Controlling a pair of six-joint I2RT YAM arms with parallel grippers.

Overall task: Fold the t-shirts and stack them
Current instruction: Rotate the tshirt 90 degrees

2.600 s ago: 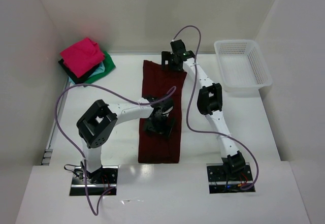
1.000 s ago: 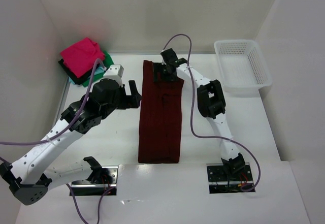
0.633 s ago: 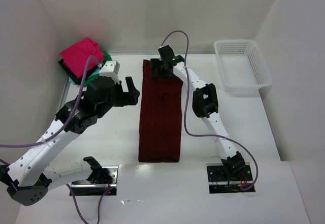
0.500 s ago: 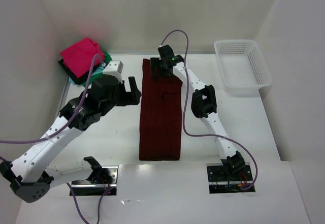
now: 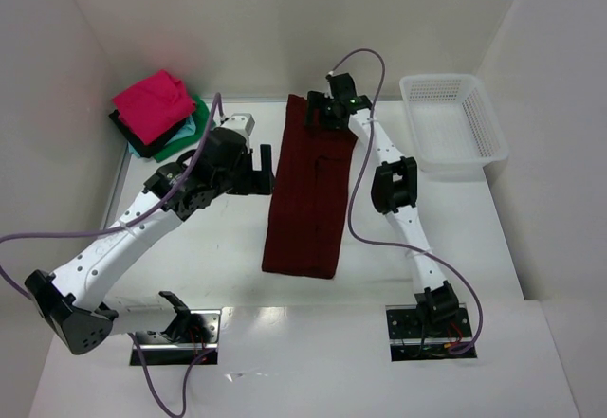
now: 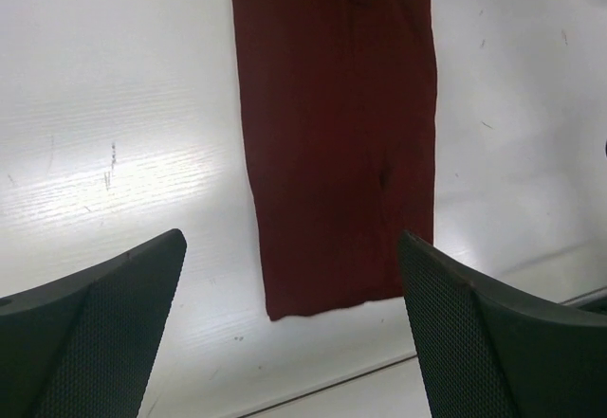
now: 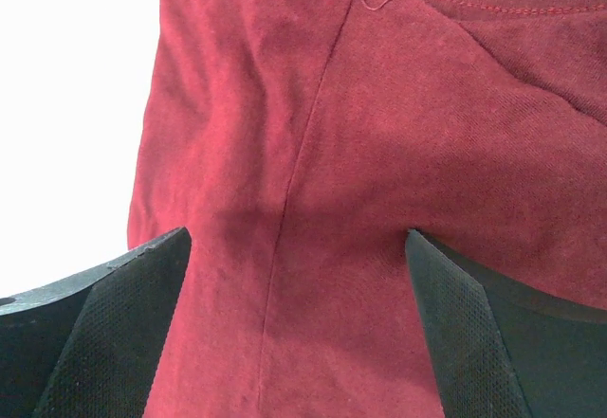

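The maroon t-shirt lies folded into a long narrow strip running from the far middle of the table toward the near edge, slightly slanted. My left gripper is open and hovers beside the strip's left edge; in the left wrist view the shirt lies flat well below its spread fingers. My right gripper is open at the shirt's far end; in the right wrist view the cloth fills the frame just under the spread fingers. A folded stack with the pink shirt on top of green, light blue and black ones sits far left.
A white mesh basket stands at the far right against the wall. White walls close in the table on the left, back and right. The left arm stretches diagonally over the left half of the table.
My left gripper left the middle of the shirt, swung left and now sits by its left edge. The shirt's far end shifted right, slanting the strip.
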